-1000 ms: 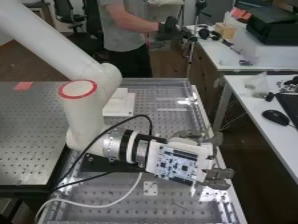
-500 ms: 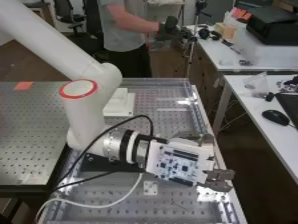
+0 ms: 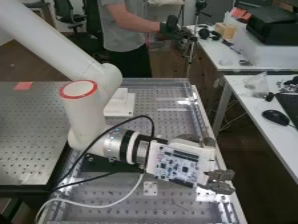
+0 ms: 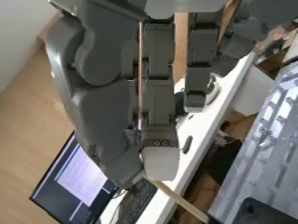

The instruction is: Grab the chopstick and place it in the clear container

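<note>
Hand (image 3: 218,182) sits out at the long edge of the perforated metal tabletop (image 3: 126,200), palm end over the bench, fingertips reaching about its rim. Past that edge there's an open gap down to the dark floor, then the white tabletop (image 3: 249,120) with the mouse (image 3: 275,117); sideways room there looks decent. White block (image 3: 120,104) is on the metal bench, well apart from the fingers. Black cable (image 3: 149,125) loops close by the wrist, white cable (image 3: 100,205) droops over the bench, so watch both for slack. In the wrist view, the fingers (image 4: 158,100) are closed down to a pinch: thumb (image 4: 103,115) and one fingertip meet on the chopstick (image 4: 178,199), no open gap at the tips. Stick comes out of the pinch at a slant, and its far end runs into the picture's border by a dark piece (image 4: 261,212), so can't tell where it ends. Part inside the grip is hidden too. High view gives me the circuit board (image 3: 177,165) on the hand; wrist view gives the pinch, plus screen (image 4: 80,175) and keyboard (image 4: 138,200). Clear crumpled thing (image 3: 256,82) on the white tabletop, can't tell what.
</note>
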Available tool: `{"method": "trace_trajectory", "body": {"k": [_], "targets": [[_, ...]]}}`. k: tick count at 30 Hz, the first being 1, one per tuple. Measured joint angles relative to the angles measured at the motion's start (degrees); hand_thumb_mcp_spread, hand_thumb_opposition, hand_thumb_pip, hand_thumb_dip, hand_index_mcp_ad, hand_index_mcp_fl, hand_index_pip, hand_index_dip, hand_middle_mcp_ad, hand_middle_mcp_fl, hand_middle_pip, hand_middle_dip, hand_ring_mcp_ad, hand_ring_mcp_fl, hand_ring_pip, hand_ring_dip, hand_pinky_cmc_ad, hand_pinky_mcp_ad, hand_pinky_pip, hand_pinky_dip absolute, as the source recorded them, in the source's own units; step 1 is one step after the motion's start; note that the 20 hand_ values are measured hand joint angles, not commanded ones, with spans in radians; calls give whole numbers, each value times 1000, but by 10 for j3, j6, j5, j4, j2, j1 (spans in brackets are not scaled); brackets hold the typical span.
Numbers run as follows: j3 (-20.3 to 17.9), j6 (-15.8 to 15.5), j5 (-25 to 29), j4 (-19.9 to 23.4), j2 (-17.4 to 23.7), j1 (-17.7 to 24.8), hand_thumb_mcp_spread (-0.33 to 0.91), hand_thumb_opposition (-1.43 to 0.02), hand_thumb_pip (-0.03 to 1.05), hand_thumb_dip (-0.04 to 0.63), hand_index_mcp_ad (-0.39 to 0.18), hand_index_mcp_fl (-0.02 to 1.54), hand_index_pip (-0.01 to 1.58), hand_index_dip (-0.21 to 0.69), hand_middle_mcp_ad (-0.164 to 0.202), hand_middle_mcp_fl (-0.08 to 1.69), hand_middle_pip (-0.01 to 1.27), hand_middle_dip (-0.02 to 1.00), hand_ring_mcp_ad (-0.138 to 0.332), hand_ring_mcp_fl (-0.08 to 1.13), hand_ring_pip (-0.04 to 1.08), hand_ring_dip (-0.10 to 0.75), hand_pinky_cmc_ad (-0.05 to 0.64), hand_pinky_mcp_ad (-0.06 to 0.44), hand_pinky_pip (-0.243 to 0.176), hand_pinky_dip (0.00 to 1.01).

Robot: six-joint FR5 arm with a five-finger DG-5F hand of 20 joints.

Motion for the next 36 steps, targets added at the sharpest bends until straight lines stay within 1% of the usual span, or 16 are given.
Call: {"method": "trace_trajectory", "body": {"k": [2,4,5,6,11,14,17,21,23,24,25,29,32,33,34,36], "targets": [[0,-1,2,1,0,1,707,-1080,415,298,-68,1346,215,363,-65,1525,258,660,148,578,108,298,428,194,12,175],[1,-2,4,2,0,2,707,-1080,415,298,-68,1365,183,363,-68,1522,258,660,152,574,101,300,426,195,12,175],[1,-3,4,3,1,2,709,-1080,415,298,-68,1365,169,363,-65,1534,244,658,150,597,108,309,443,195,14,175],[1,-5,3,6,1,3,709,-1080,415,298,-70,1381,169,363,-68,1536,239,658,148,597,106,316,445,195,14,175],[0,-15,19,21,5,8,707,-1084,414,295,-66,1429,101,361,-63,1607,195,656,147,614,105,325,449,192,12,169],[2,-19,19,23,7,10,705,-1080,414,290,-66,1431,75,361,-63,1613,194,656,152,632,106,328,443,195,30,176],[5,-26,25,19,9,11,709,-1098,414,290,-66,1447,66,361,-61,1641,176,653,148,635,106,325,443,195,31,176],[9,-41,14,16,18,10,707,-1100,414,290,-70,1447,56,361,-51,1637,166,648,147,646,106,325,443,195,33,176],[11,-49,17,10,24,9,705,-1098,414,290,-101,1478,40,361,-47,1648,164,648,147,646,106,328,443,195,33,176],[11,-54,17,7,27,8,705,-1098,414,290,-103,1480,35,361,-47,1649,164,648,147,646,106,328,445,195,33,176],[12,-57,14,6,29,8,705,-1098,414,290,-105,1477,35,361,-37,1649,164,648,145,646,106,328,445,195,33,176],[15,-71,8,-4,39,6,693,-1098,414,290,-120,1477,35,361,-31,1655,161,646,145,665,106,326,445,195,35,176],[18,-81,20,-14,49,4,695,-1098,414,290,-120,1477,35,361,-30,1653,161,646,145,665,106,330,445,195,35,176],[19,-84,23,-19,51,3,672,-1100,417,290,-120,1477,35,361,-28,1653,161,646,145,667,108,330,445,195,35,176],[19,-86,25,-21,52,3,670,-1100,417,290,-120,1477,35,361,-14,1667,161,646,145,663,105,332,445,195,35,176],[20,-96,31,-32,63,3,670,-1100,417,290,-122,1477,35,361,-14,1681,161,646,148,663,108,332,445,195,35,176]]}}
